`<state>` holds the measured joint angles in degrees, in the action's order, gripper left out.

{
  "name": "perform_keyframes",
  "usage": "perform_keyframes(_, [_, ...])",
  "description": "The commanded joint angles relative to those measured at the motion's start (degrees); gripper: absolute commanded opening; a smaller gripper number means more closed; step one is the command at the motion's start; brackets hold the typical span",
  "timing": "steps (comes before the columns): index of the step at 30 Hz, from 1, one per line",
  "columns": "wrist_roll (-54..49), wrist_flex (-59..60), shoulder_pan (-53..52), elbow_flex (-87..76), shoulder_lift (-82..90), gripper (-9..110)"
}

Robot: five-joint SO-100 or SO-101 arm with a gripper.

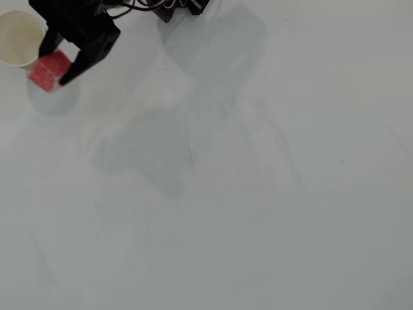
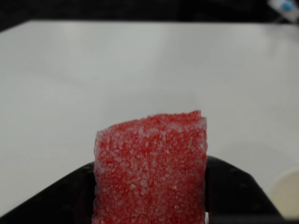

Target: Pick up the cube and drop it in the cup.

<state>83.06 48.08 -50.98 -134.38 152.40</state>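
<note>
In the overhead view my black gripper (image 1: 55, 66) is shut on the red-pink speckled cube (image 1: 49, 71) at the top left, holding it just right of and below the tan paper cup (image 1: 18, 37). The cube overlaps the cup's lower right side and hangs above the table, not over the cup's cream inside. In the wrist view the cube (image 2: 150, 169) fills the lower middle, clamped between the two black fingers (image 2: 233, 191). A cream piece of the cup's rim (image 2: 286, 196) shows at the bottom right corner.
The white table (image 1: 245, 194) spreads wide to the right and below, with only faint shadows on it. The arm's black base and wires (image 1: 174, 8) sit at the top edge. A dark edge bounds the table's far side in the wrist view.
</note>
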Motion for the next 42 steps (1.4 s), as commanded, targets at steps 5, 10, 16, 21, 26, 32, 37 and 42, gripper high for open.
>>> perform_keyframes(5, [-1.1, -2.0, -9.0, 8.7, -1.6, 8])
perform_keyframes(10, [-1.8, -2.5, -15.4, 9.6, -4.0, 8])
perform_keyframes(16, [-2.0, -5.4, -20.5, 10.4, -4.8, 8])
perform_keyframes(21, [-2.1, -6.9, -22.9, 11.0, -6.4, 8])
perform_keyframes(26, [-2.2, -6.7, -23.8, 11.9, -9.3, 8])
perform_keyframes(32, [-2.2, -6.7, -23.3, 13.4, -12.7, 8])
perform_keyframes(37, [-2.2, -6.9, -22.2, 15.1, -15.4, 8])
perform_keyframes(42, [-2.2, -6.9, -21.1, 17.4, -18.5, 8])
